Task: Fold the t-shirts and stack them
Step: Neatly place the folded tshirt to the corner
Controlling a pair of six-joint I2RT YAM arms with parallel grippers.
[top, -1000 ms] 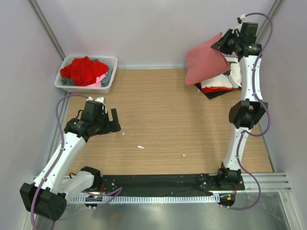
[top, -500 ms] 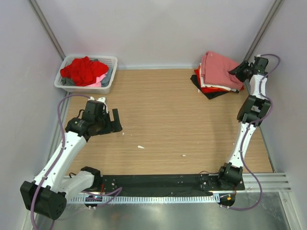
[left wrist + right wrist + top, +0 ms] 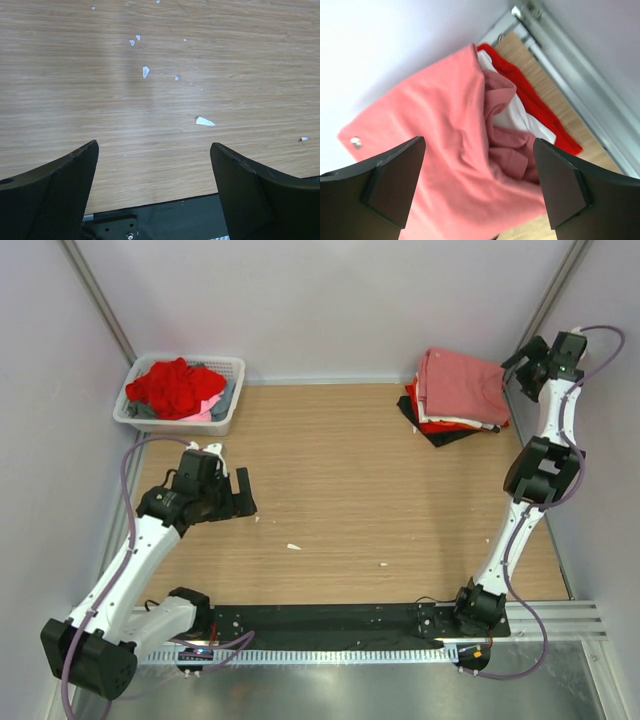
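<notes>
White basket (image 3: 170,424), scraps (image 3: 293,546) on table (image 3: 340,480)

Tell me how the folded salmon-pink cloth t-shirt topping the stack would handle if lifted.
The salmon-pink t-shirt is probably floppy: its folds bunch loosely. Lifted by one edge, it would likely unfold. Pushed, it would probably wrinkle rather than slide over the white cloth t-shirt beneath.

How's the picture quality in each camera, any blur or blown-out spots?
Top external: sharp, evenly lit. Left wrist: table grain crisp, with a faint pale sheen down the wood. Right wrist: salmon-pink t-shirt slightly soft, wall behind it blown out white.
</notes>
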